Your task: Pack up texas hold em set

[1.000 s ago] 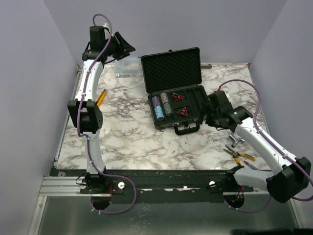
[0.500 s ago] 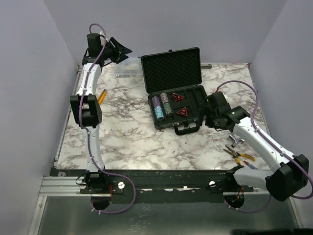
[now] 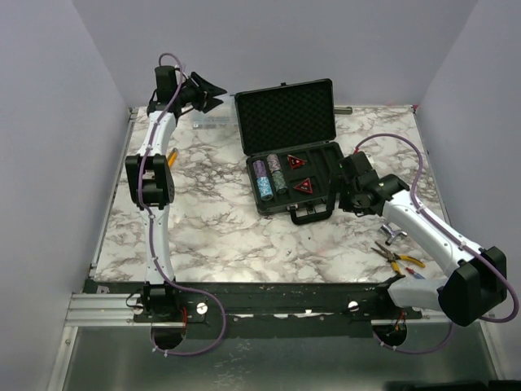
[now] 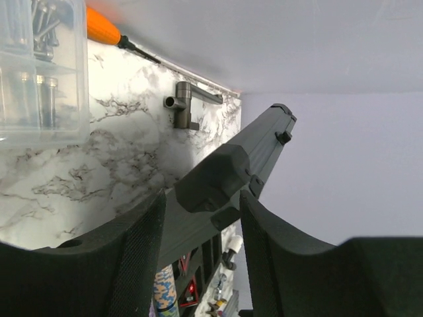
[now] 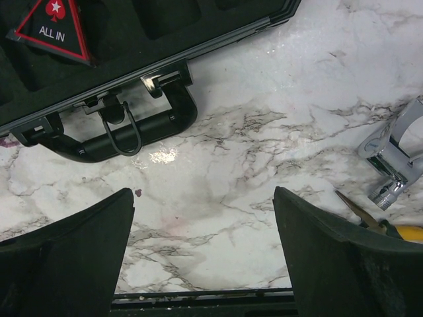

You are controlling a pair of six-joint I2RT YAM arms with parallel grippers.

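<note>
The black briefcase (image 3: 286, 116) lies open at the back middle, its foam lid standing up. The slotted tray (image 3: 324, 163) holds four short chip stacks (image 3: 269, 175) and two red-black triangles (image 3: 299, 173). My left gripper (image 3: 214, 92) is open and empty at the lid's upper left corner. In the left wrist view the lid's edge (image 4: 264, 142) and a corner fitting show between and beyond my open gripper (image 4: 201, 198). My right gripper (image 3: 343, 195) is open and empty beside the tray's right side. In the right wrist view, the gripper (image 5: 203, 198) hangs over bare marble, near the case handle (image 5: 132, 129) and one triangle (image 5: 53, 26).
A clear organiser box (image 4: 39, 66) and an orange-handled tool (image 4: 102, 26) lie left of the case. A metal tool (image 4: 188, 105) lies behind it. Pliers (image 3: 399, 261) and a chrome tool (image 5: 396, 158) lie at the right front. Purple walls enclose three sides.
My left gripper has turned and come down near the lid's upper left corner. My right gripper has come down slightly.
</note>
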